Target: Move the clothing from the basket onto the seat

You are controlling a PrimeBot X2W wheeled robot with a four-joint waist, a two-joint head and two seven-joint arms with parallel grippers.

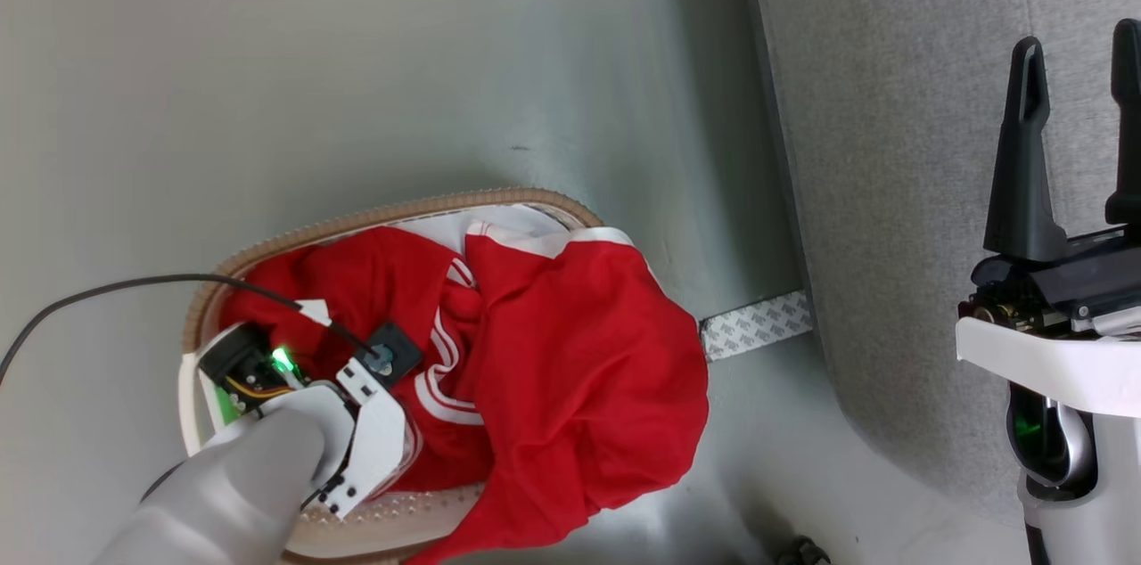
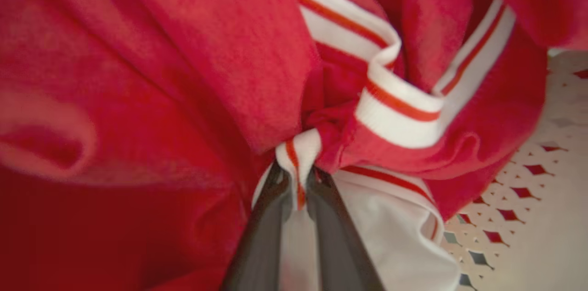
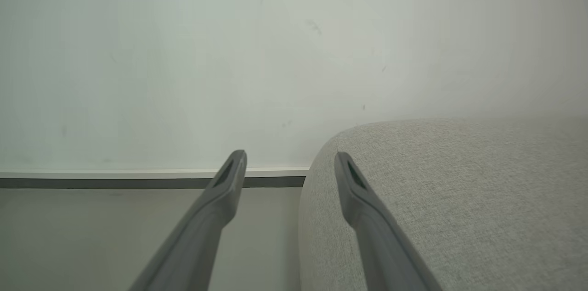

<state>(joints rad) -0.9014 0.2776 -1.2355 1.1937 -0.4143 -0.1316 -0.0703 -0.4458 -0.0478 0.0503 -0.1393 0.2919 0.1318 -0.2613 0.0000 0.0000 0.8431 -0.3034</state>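
Red clothing [image 1: 570, 342] fills the basket [image 1: 392, 213], lower middle, stretching from upper left to lower right over the rim. The left claw [image 2: 297, 181] pinches its striped trim. The right claw [image 1: 1079, 57], spread, is at the right near the seat [image 1: 891, 146].

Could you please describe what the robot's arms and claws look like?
The left claw and right claw each have two long, tapered dark fingers on white wrist shells. The left forearm is pale grey, with a thin black cable and a green light.
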